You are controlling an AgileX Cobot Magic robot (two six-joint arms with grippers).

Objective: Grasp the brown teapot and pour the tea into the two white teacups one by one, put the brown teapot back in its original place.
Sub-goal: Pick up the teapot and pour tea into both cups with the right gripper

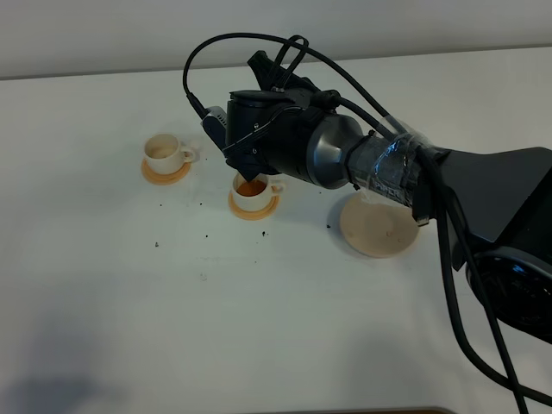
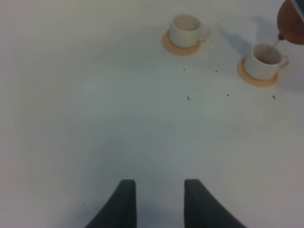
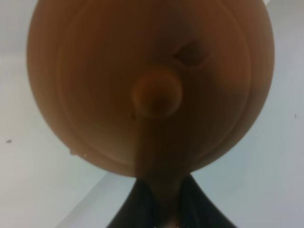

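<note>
My right gripper (image 1: 248, 164) reaches across the middle and holds the brown teapot (image 3: 152, 85) by its handle, tilted over the nearer white teacup (image 1: 253, 187). The arm hides most of the pot in the high view. In the left wrist view the teapot (image 2: 291, 23) sends a thin stream into this cup (image 2: 262, 60), which holds brown tea. The other white teacup (image 1: 164, 153) (image 2: 186, 30) stands to the left and looks empty. The beige saucer (image 1: 377, 228) lies bare at the right. My left gripper (image 2: 159, 204) is open, empty and high over bare table.
Each cup sits on a small orange coaster (image 1: 164, 173) (image 1: 253, 207). Dark specks (image 1: 207, 235) dot the white table in front of the cups. The right arm and its black cables (image 1: 483, 259) span the right side above the saucer.
</note>
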